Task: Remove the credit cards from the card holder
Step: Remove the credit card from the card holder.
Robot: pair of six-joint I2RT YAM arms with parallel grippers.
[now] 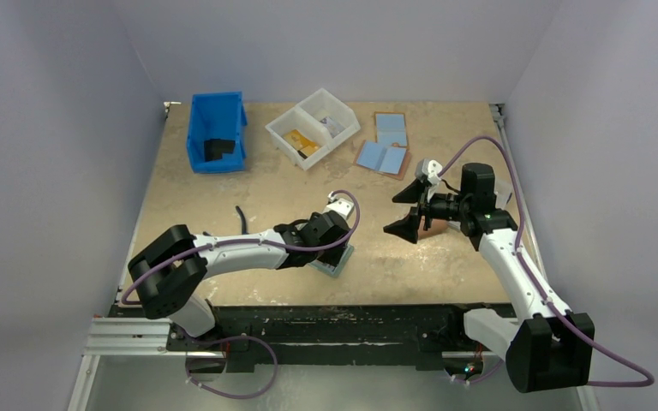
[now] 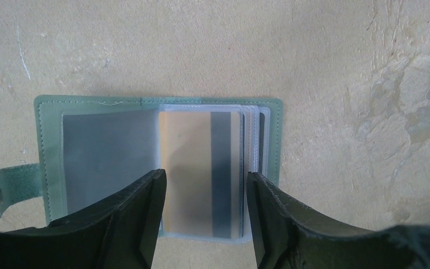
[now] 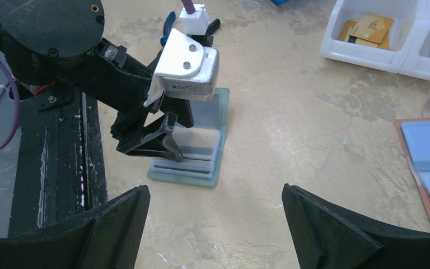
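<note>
The teal card holder (image 2: 47, 140) lies open flat on the table, its snap tab at the left. In its clear sleeves I see no credit card on the left and a tan-orange one with a dark stripe (image 2: 187, 168) on top of the right stack. My left gripper (image 2: 205, 176) stands open over that stack, one finger at each long side of the tan card's sleeve. In the top view it (image 1: 330, 253) covers most of the holder (image 1: 340, 264). My right gripper (image 1: 398, 211) hangs wide open to the right, holding nothing, facing the holder (image 3: 186, 175).
A blue bin (image 1: 216, 133) with a dark object stands at the back left. A white two-part bin (image 1: 313, 127) holding tan cards sits beside it. Light-blue-and-brown wallets (image 1: 385, 145) lie at the back right. A tool with blue-and-black handles (image 1: 242, 218) lies left of the holder.
</note>
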